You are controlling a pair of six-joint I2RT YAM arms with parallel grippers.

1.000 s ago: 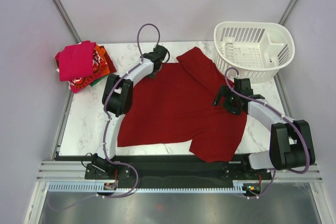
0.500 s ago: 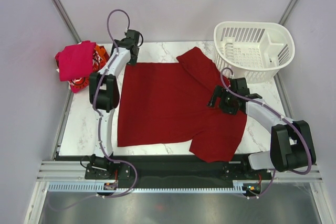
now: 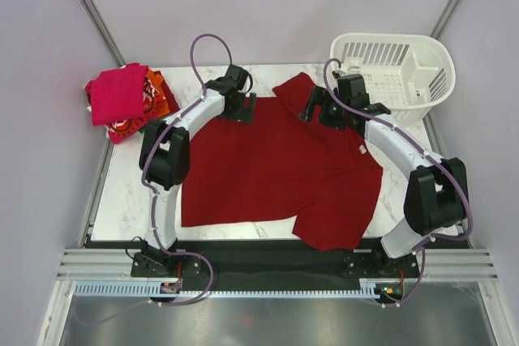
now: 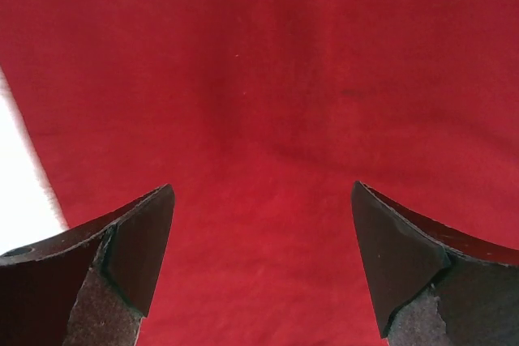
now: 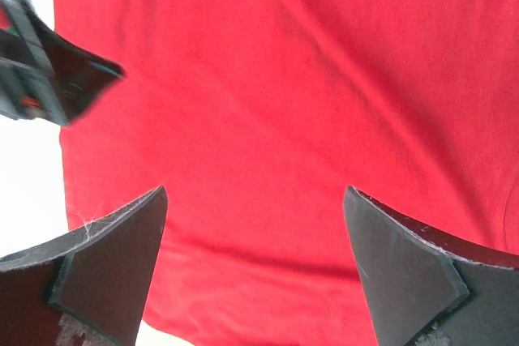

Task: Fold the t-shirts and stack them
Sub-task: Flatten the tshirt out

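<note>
A plain dark red t-shirt [image 3: 268, 168] lies spread flat on the marble table [image 3: 130, 192], one sleeve pointing toward the far edge and a small white neck label [image 3: 362, 149] showing at its right. My left gripper [image 3: 242, 108] hovers open over the shirt's far left edge, with only red cloth [image 4: 268, 103] between its fingers. My right gripper [image 3: 315, 109] hovers open over the far sleeve, with red cloth [image 5: 268, 119] under it. A pile of folded t-shirts [image 3: 126, 101], magenta-pink on top and orange and red with print below, sits at the far left corner.
A white slotted basket [image 3: 393, 66] stands at the far right corner, close behind the right arm. Bare marble [image 4: 20, 192] shows just left of the left gripper. The left gripper's body [image 5: 49, 70] appears at the upper left of the right wrist view.
The left gripper has opened, swung out to the far left corner and come back to the shirt's far edge. The right arm moved from the shirt's right side to the far sleeve.
</note>
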